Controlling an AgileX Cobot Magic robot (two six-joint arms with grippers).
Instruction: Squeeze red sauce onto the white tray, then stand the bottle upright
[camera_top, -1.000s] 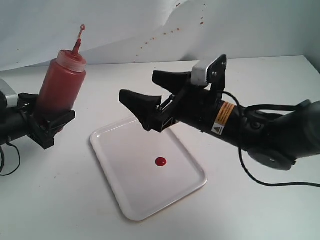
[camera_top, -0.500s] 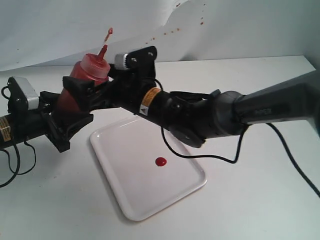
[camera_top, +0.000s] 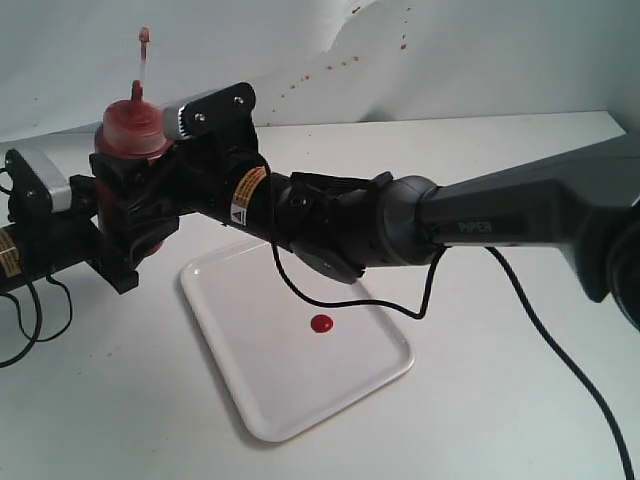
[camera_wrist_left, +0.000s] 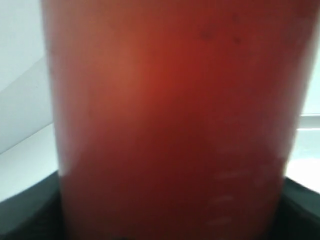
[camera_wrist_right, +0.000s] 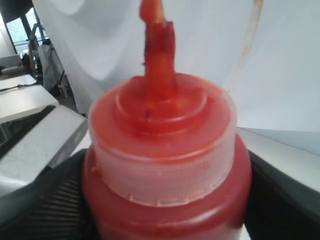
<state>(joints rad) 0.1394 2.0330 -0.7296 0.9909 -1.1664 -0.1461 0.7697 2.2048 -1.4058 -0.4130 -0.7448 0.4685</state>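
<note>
Starting with the exterior view: bottle (camera_top: 129, 130) held upright at the far left, beside the white tray (camera_top: 260, 350) and outside its rim, thin nozzle (camera_top: 140, 62) pointing straight up against the pale backdrop (camera_top: 500, 60). Clamped low on the body by the left gripper (camera_top: 135, 240), reaching in from the left edge. Flanked higher up, just under the cap, by the right gripper (camera_top: 135, 185), at the end of the right arm (camera_top: 480, 220) stretched across above the tray's far corner. Hemmed in on both sides, with open room only above the nozzle. Near the tray's middle, 1 round blob of the red sauce (camera_top: 321, 323), well apart from every rim and uncovered. Bare white table (camera_top: 520, 420) right of and in front of the tray, crossed by 1 black cable (camera_top: 560, 350). Small red specks (camera_top: 340, 62) on the backdrop.

Turning to the left wrist view: shows almost nothing but the bottle's red body, blurred and very close, with dark jaw parts pressed against it on both sides and slivers of pale surface beyond.

Turning to the right wrist view: shows the whitish cap (camera_wrist_right: 160, 165) and the red-smeared nozzle base up close, with 2 dark fingers (camera_wrist_right: 45, 210) set either side of the bottle's shoulder, close against it. Cannot tell whether squeezing or only touching.
</note>
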